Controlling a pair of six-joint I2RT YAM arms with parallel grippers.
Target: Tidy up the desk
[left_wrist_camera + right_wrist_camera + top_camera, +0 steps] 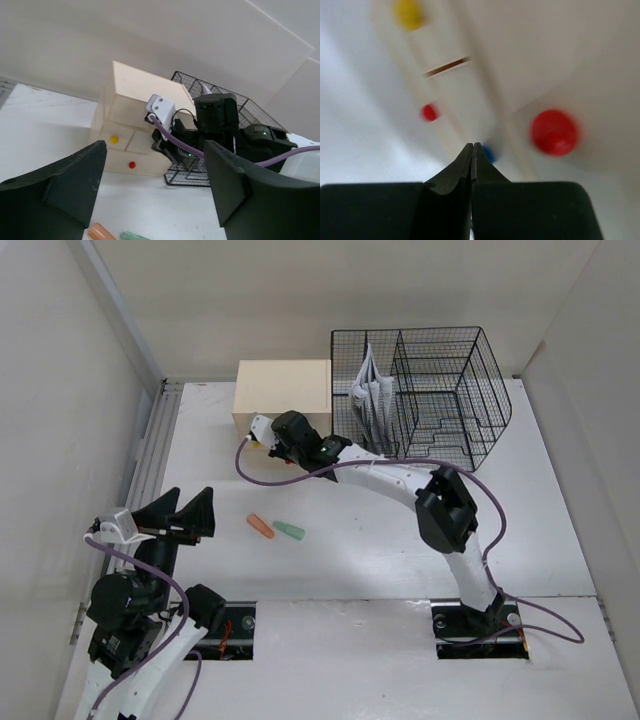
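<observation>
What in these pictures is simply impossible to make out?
- Blue knob: right wrist view, blurred, mostly behind the tips of the right pincer.
- Drawer box front: top view, steep angle, partly blocked by that pincer.
- Orange piece, green piece: left wrist view, cut by bottom edge.
- Papers in wire rack: top view, too small.

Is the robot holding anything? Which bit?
Left end effector is open, empty. Right end effector is shut at the blue knob; a grip cannot be told.

You won't find any text, labels or numbers to read here, and the papers [368, 395] in the wire rack [440, 390] are too small to make out.
</observation>
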